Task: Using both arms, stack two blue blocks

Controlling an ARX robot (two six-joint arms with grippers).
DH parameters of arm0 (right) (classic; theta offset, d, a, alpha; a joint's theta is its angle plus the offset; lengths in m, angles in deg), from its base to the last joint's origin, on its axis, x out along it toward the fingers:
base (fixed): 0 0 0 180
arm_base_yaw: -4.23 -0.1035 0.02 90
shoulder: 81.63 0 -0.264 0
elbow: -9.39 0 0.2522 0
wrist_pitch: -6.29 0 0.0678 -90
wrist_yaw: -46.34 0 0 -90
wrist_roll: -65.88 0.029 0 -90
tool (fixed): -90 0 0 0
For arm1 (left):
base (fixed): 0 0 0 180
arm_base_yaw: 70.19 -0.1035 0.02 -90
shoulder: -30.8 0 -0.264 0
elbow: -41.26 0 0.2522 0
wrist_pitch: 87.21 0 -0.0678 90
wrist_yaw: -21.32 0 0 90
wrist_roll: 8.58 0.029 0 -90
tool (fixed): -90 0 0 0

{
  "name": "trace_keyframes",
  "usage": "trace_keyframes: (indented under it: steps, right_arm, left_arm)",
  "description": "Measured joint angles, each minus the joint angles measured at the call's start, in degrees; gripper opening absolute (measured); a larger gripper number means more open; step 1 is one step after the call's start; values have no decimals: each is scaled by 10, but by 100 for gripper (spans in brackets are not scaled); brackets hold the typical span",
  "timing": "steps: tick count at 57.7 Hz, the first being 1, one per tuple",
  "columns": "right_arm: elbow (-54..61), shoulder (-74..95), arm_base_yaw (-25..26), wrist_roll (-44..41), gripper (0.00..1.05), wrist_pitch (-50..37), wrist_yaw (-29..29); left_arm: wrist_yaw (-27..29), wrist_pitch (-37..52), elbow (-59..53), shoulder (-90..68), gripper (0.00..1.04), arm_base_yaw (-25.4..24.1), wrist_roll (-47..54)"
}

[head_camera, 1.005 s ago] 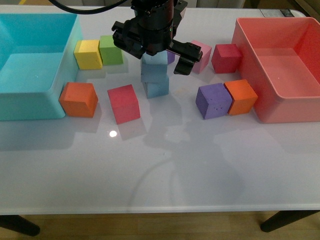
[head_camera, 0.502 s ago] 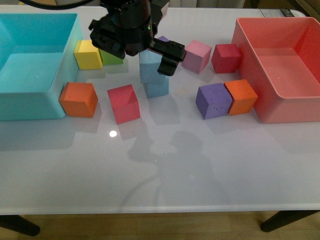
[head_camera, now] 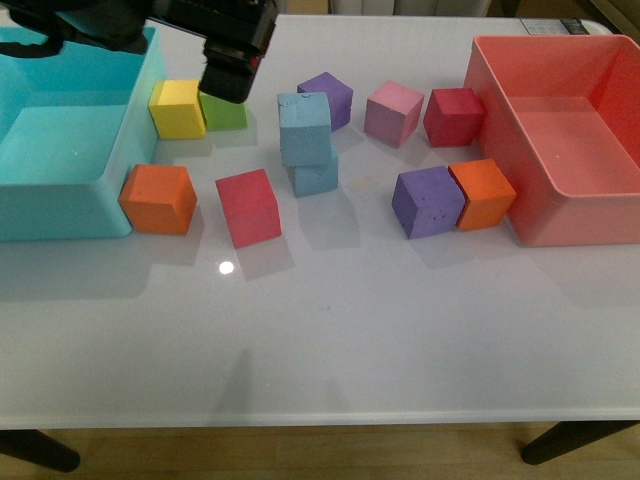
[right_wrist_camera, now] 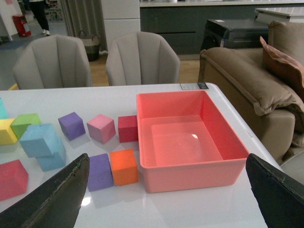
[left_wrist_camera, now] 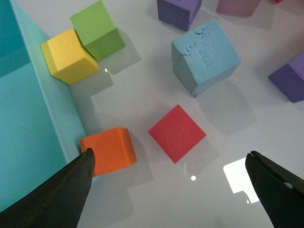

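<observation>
Sitting stacked, slightly skewed: upper blue block (head_camera: 304, 127) on lower blue block (head_camera: 315, 175). Hovering at ten o'clock, left gripper (left_wrist_camera: 171, 183) spread, empty. Right gripper (right_wrist_camera: 166, 190) likewise. Looking finished; retreating next.

Blue blocks (head_camera: 308, 145) stacked, top askew

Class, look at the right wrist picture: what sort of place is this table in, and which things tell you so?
Probably a furnished living or lounge space, perhaps a showroom: padded grey chairs behind the white table, a brown sofa beside it, and dark cabinets along the back wall.
</observation>
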Motion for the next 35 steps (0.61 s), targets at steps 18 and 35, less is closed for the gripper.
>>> trace_keyframes:
  steps: [18, 35]
  right_arm:
    - [0, 0, 0, 0, 96, 0, -1]
    - [0, 0, 0, 0, 96, 0, 0]
  left_arm:
    - [111, 288, -189, 139, 81, -17, -11]
    - [89, 626, -427, 265, 27, -85, -35]
